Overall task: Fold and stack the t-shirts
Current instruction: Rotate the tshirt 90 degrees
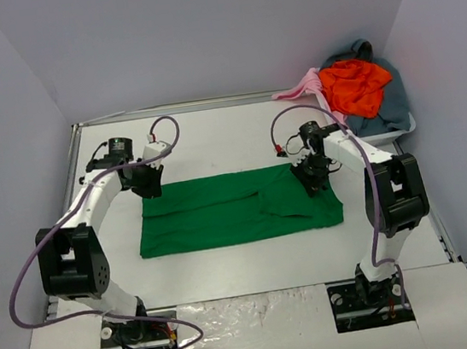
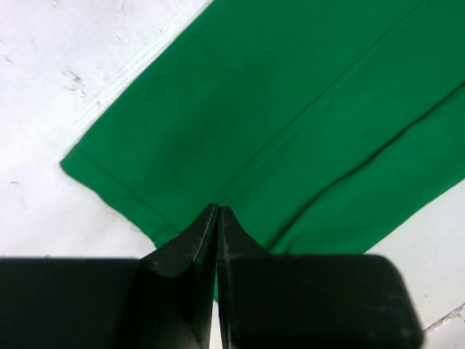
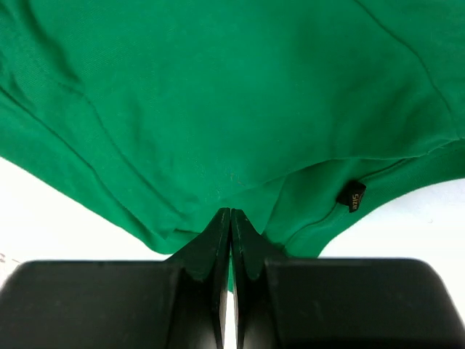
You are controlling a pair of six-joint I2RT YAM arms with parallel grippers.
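As I read both wrist views, left hand (image 1: 149,188) pinched shut on green t-shirt (image 1: 222,215) far-left edge, right hand (image 1: 312,180) clamped shut on far-right edge, shirt flat on worktop (image 1: 212,143).

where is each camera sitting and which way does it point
Top external: fixed above and behind the arm bases, looking down across the table; both arms show whole, a white tub of t-shirts far right.
Left wrist: on the left arm, looking past its shut left hand at a hem corner of the green t-shirt.
Right wrist: on the right arm, looking past its shut right hand at bunched green cloth with a small black label.
Shared: both wrist views show that green t-shirt, pinched by each hand.
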